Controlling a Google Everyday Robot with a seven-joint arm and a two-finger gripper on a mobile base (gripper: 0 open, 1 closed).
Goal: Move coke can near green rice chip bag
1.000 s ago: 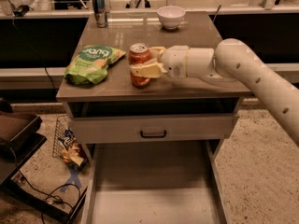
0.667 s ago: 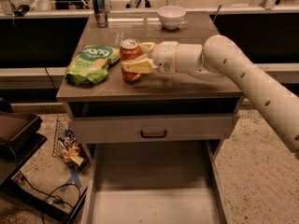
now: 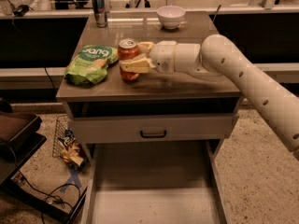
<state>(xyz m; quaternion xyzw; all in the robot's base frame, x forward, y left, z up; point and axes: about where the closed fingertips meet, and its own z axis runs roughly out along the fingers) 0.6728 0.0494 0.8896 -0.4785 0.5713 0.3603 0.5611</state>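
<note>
Claw (image 3: 134, 55) opening around upright coke can (image 3: 127, 45) just beside green rice chip bag (image 3: 90, 64) on steel table (image 3: 187, 85)

We see the red cylindrical coke can (image 3: 127, 50) with a silver top, upright, being let go by the cream claw (image 3: 131, 55), just beside the light green, wrinkly rice chip bag (image 3: 91, 64) lying flat on the steel bench (image 3: 187, 85).

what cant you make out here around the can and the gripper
All in the camera view:
- coke can label middle: covered by the gripper, which is opening around it.
- coke can and green rice chip bag: touching or just apart, cannot tell from this angle.
- arm past its elbow: cut off by the right edge.
- blue-and-silver can lettering: too small.
</note>
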